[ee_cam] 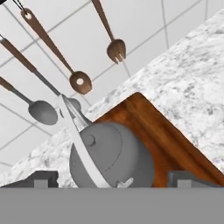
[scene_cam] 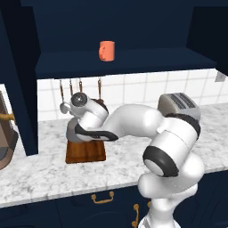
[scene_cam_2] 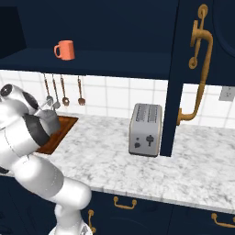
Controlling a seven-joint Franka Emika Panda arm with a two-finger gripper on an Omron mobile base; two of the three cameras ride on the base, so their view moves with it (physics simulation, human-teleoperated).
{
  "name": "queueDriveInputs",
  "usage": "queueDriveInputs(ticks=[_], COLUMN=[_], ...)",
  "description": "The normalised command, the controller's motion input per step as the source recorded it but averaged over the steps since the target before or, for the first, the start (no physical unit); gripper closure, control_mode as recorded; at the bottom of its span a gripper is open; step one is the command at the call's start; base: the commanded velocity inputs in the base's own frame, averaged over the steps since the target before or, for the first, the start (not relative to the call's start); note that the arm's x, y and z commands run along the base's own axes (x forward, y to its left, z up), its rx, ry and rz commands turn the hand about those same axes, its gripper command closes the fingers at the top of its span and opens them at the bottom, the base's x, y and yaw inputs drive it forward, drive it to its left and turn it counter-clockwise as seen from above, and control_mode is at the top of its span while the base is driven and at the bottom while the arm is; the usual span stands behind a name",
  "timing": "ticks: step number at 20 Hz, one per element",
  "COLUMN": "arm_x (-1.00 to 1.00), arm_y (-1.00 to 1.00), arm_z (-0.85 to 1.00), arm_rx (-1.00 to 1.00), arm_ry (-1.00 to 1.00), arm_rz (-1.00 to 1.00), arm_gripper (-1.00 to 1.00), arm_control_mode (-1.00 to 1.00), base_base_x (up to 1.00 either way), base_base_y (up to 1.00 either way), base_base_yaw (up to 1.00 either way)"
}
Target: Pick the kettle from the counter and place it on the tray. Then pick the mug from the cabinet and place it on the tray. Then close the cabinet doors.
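We are holding the claw [ee_cam: 111,178] on a slant at the near side of the kettle [ee_cam: 114,156], and its two fingertips [ee_cam: 41,178] are standing wide apart on either side of the kettle's body, gripping nothing. The kettle is sitting on the tray [ee_cam: 166,135], toward the end nearer the tiled wall, with its thin wire handle arching up between the tips. So we are judging the first placement as done and the step in hand as the release and retreat.

To do this well, we are wanting to back away along the claw's own slanted axis, keeping the jaws spread so that neither tip is catching the wire handle or nudging the kettle off the tray. The hanging utensils [ee_cam: 78,81] on the wall are close behind, so we are avoiding any swing toward the tiles until we are clear of the handle.

From there we are looking to the mug [scene_cam: 107,50], which is standing upright on the shelf of the cabinet [scene_cam: 124,62], above and a little to the right of the tray in the left base view. The cabinet doors [scene_cam_2: 202,69] are standing open, and the toaster [scene_cam_2: 146,129] is sitting on the bench [scene_cam_2: 110,160] well apart from the tray, so the rise to the shelf is looking unobstructed.
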Motion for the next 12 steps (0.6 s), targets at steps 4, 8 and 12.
queueDriveInputs(ticks=[4,8,12], arm_x=[-0.5,-0.6,-0.69], arm_y=[-0.12,-0.19,-0.47], arm_z=[0.31,0.26,0.2], arm_rx=[0.0,0.0,0.0], arm_ry=[0.0,0.0,-0.01], arm_rz=[0.08,0.23,0.34], arm_gripper=[-1.0,-1.0,-1.0], arm_control_mode=[-1.0,-1.0,-1.0], base_base_x=[0.0,0.0,0.0], base_base_y=[0.0,0.0,0.0], base_base_yaw=[0.0,0.0,0.0])
